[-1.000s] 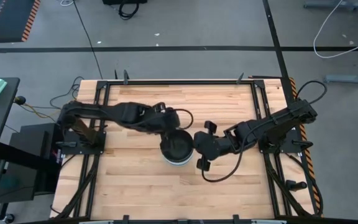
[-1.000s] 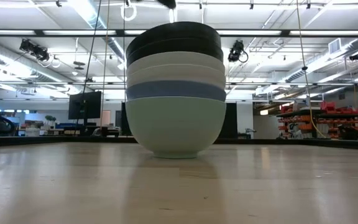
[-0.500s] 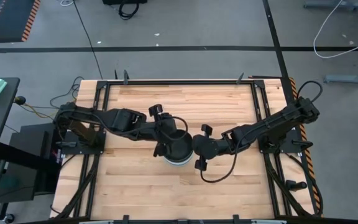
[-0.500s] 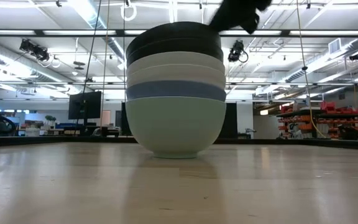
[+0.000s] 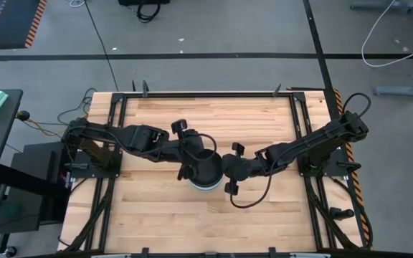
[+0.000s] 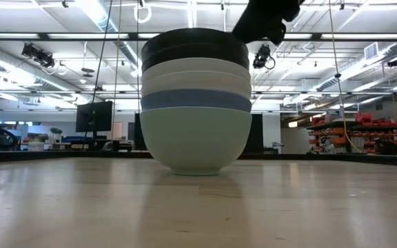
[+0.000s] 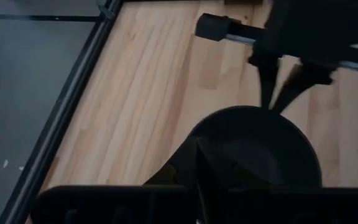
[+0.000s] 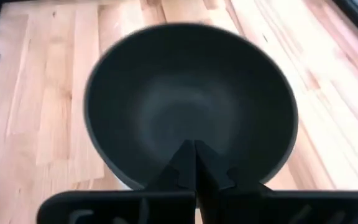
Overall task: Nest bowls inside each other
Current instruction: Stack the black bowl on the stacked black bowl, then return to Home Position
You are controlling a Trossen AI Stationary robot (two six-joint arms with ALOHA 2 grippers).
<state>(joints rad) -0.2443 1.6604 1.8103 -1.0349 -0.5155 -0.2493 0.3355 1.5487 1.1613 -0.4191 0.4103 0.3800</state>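
Low view: six round nested bowls (image 6: pixel 195 103) stacked mid-table, mint green lowest, black on top.
Left gripper (image 5: pixel 190 155) and right gripper (image 5: pixel 224 166) flank the stack, both pinched closed, neither holding anything.

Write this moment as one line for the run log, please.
stack: six round bowls nested, pale mint green at bottom, black on top | left gripper: shut, at stack's left rim | right gripper: shut, at its right rim
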